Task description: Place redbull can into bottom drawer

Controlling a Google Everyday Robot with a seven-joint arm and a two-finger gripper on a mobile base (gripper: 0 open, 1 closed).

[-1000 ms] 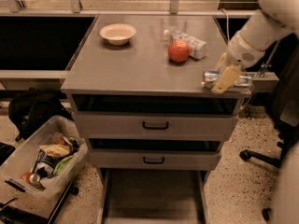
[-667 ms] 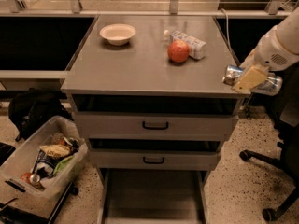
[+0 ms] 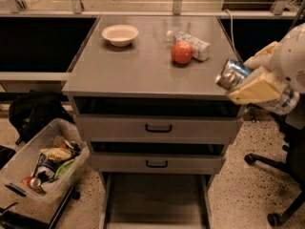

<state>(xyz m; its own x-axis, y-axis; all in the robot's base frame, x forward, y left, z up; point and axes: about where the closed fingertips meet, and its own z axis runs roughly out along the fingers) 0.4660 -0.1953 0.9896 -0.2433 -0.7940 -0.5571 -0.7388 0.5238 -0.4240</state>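
The redbull can (image 3: 232, 74), silver and blue, lies on its side in my gripper (image 3: 252, 85), which is shut on it at the right front corner of the cabinet, just off the top's edge. The bottom drawer (image 3: 155, 199) is pulled out below, its plain grey floor showing. It lies down and to the left of the can.
On the cabinet top (image 3: 138, 66) stand a white bowl (image 3: 120, 34), an apple (image 3: 182, 52) and a plastic bottle (image 3: 193, 43). Two upper drawers with black handles (image 3: 158, 128) are shut. A bin of trash (image 3: 43, 163) sits at lower left. An office chair base (image 3: 276, 175) is at right.
My gripper has carried the can from above the cabinet's right front corner outward to the right and up, past the top's edge.
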